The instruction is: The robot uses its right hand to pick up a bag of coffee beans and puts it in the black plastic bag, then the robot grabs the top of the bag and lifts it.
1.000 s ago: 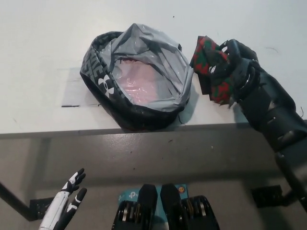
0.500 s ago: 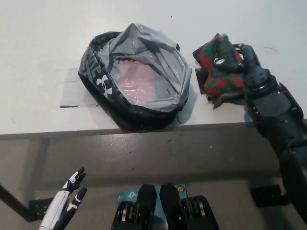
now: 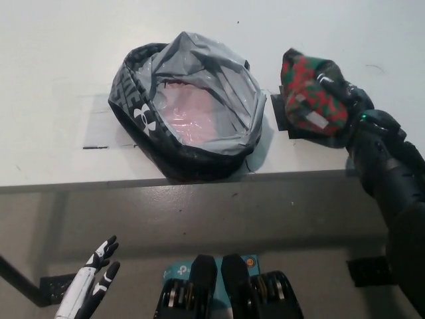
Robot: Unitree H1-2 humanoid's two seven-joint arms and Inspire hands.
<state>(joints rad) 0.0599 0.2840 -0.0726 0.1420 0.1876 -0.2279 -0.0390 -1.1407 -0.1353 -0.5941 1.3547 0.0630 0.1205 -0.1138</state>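
Holding a red and green patterned coffee bag [image 3: 307, 95], the black right hand [image 3: 345, 100] has its fingers wrapped around the far and right sides of the pack, and the pack hides most of the palm. The coffee bag is tilted, its broad face turned up toward the camera, with a small pale label near its lower edge. It sits over the right part of the white table [image 3: 60, 73], just beside the black plastic bag [image 3: 189, 106] and not inside it; whether it touches the tabletop cannot be told. The black arm runs from the hand down to the lower right. The plastic bag lies near the table's front edge, its mouth open and facing up, with a shiny grey lining and something pinkish inside; a white logo marks its dark outer wall on the left. The white left hand [image 3: 93, 276] rests low at the lower left, below the table edge, fingers spread and holding nothing.
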